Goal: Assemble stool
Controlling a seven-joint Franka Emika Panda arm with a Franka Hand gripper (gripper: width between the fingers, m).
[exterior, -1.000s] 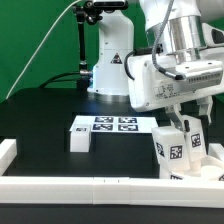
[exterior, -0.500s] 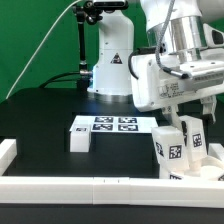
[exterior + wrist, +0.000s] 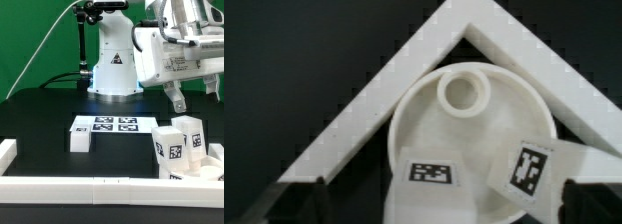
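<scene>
The round white seat (image 3: pixel 207 166) lies at the exterior view's right, in the corner of the rails. Two blocky tagged legs stand upright on it, one in front (image 3: pixel 168 150) and one behind it (image 3: pixel 190 134). A third leg (image 3: pixel 80 137) lies loose on the table to the left. My gripper (image 3: pixel 197 96) hangs open and empty above the standing legs, clear of them. The wrist view looks down on the seat (image 3: pixel 464 135), its round socket (image 3: pixel 461 92) and two tagged legs (image 3: pixel 530 170).
The marker board (image 3: pixel 113 124) lies flat mid-table beside the loose leg. White border rails run along the front (image 3: pixel 100 188) and right (image 3: pixel 8 150), and meet in a corner (image 3: pixel 455 20) around the seat. The robot base (image 3: pixel 112 60) stands behind.
My gripper was low around the rear standing leg. It has let go and risen straight up. The leg stays upright on the seat.
</scene>
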